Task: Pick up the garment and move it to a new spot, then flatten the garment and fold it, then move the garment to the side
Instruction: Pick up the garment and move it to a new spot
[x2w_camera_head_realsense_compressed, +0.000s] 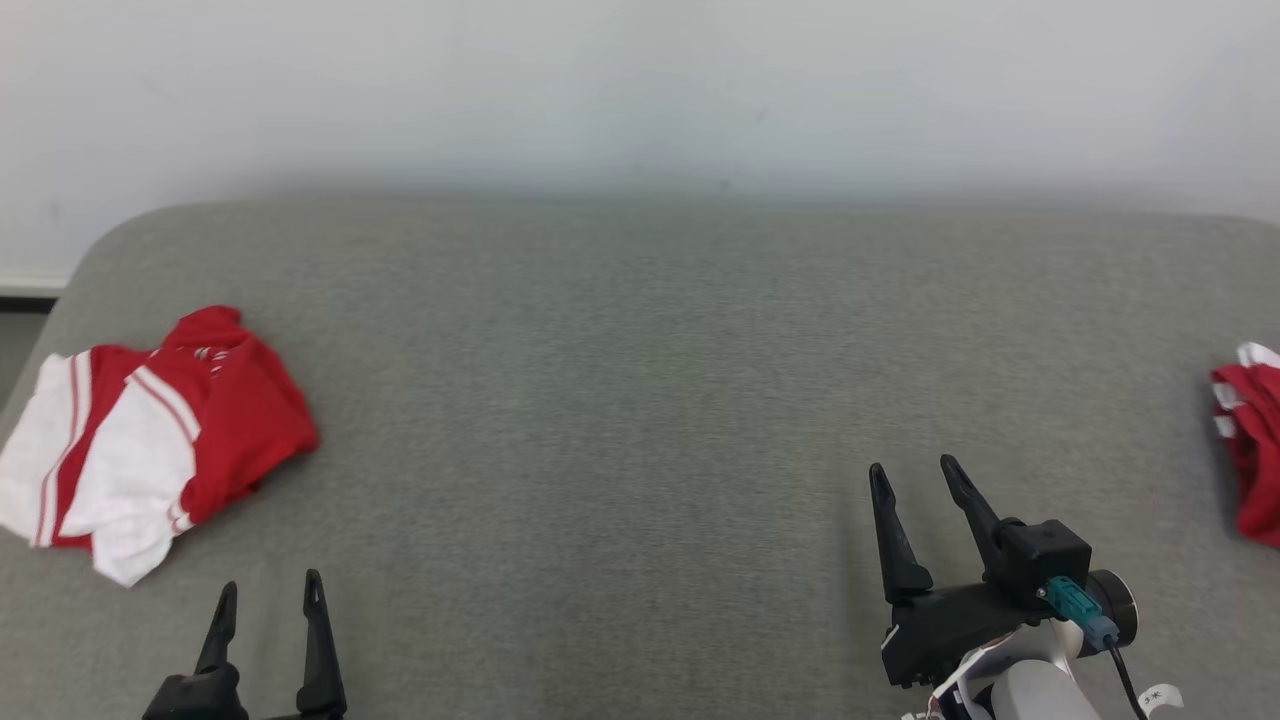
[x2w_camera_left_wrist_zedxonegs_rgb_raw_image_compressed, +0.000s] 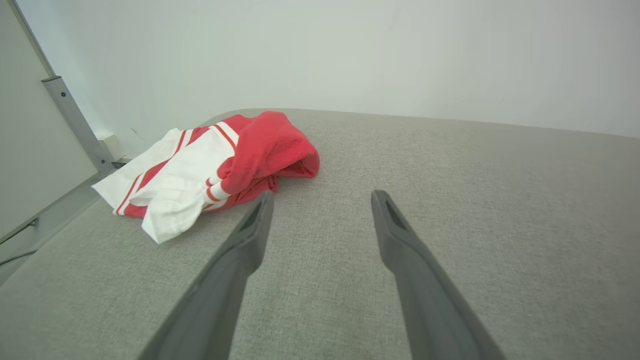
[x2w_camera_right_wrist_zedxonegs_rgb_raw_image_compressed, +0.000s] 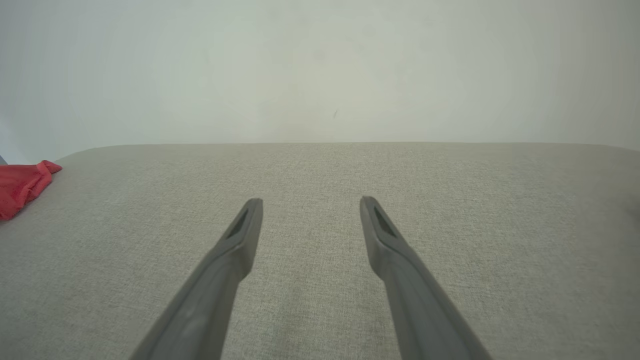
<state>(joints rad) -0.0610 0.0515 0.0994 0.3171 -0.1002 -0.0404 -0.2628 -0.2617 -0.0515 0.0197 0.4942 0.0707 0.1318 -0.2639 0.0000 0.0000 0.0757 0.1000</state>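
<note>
Garment (x2w_camera_head_realsense_compressed: 160, 440): red w/ white striped panels, crumpled heap, far left on grey padded surface (x2w_camera_head_realsense_compressed: 640, 400). L gripper (x2w_camera_head_realsense_compressed: 270, 580) & R gripper (x2w_camera_head_realsense_compressed: 912, 464): jaws apart, empty.

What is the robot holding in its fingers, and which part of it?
Nothing. The left gripper and right gripper are both open and empty; the red-and-white garment lies loose on the grey surface.

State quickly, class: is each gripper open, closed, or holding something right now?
Left gripper: open, holding nothing; the crumpled red-and-white fabric garment lies apart from it.
Right gripper: open, holding nothing, above the grey fabric surface.
</note>
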